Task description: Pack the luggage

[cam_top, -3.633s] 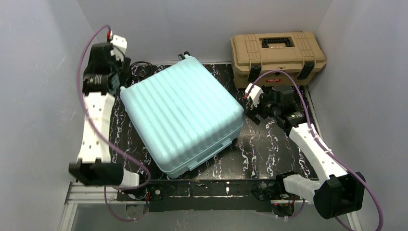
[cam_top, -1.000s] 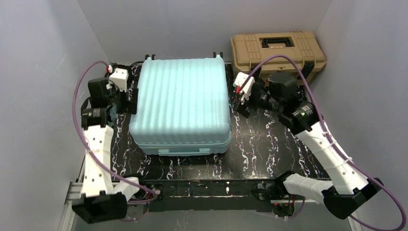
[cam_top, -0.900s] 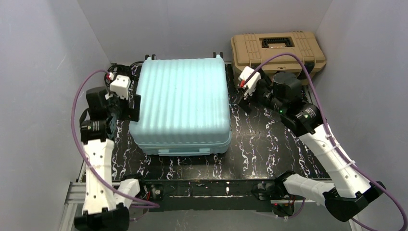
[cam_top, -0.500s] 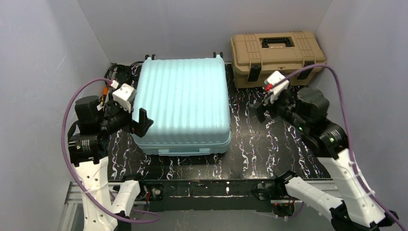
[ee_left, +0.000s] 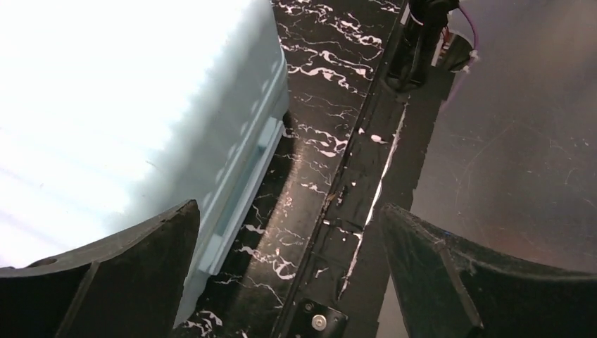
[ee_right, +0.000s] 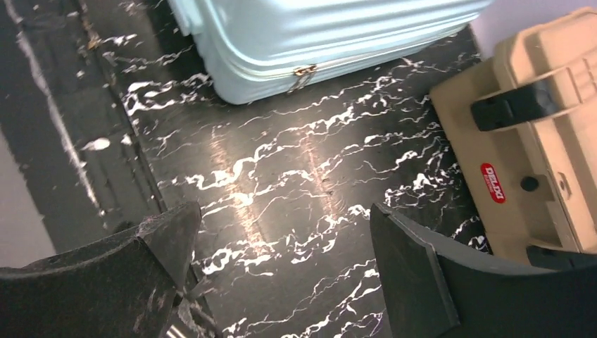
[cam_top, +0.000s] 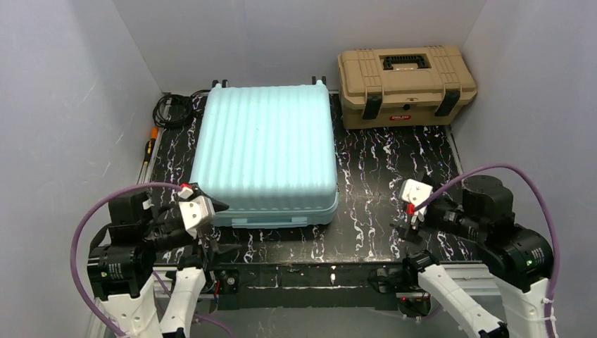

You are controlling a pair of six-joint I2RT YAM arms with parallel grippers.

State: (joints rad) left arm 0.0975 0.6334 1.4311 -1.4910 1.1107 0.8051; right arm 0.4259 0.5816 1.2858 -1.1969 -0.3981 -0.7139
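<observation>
The pale mint-blue ribbed luggage (cam_top: pixel 264 151) lies closed and flat on the black marbled table (cam_top: pixel 394 183), square to its edges, small black wheels at its far side. It also shows in the left wrist view (ee_left: pixel 134 120) and the right wrist view (ee_right: pixel 317 35), zipper pulls on its seam. My left gripper (cam_top: pixel 213 225) is open and empty, low by the luggage's near left corner. My right gripper (cam_top: pixel 407 220) is open and empty near the table's front right, apart from the luggage.
A tan toolbox (cam_top: pixel 405 84) with black latches stands at the back right; it shows in the right wrist view (ee_right: pixel 535 134). A coiled black cable (cam_top: pixel 172 109) and an orange-handled tool (cam_top: pixel 149 144) lie at the back left. Grey walls close in three sides.
The luggage was turned from a skewed pose to square with the table. Both arms then drew back from its sides toward the near edge, grippers open.
</observation>
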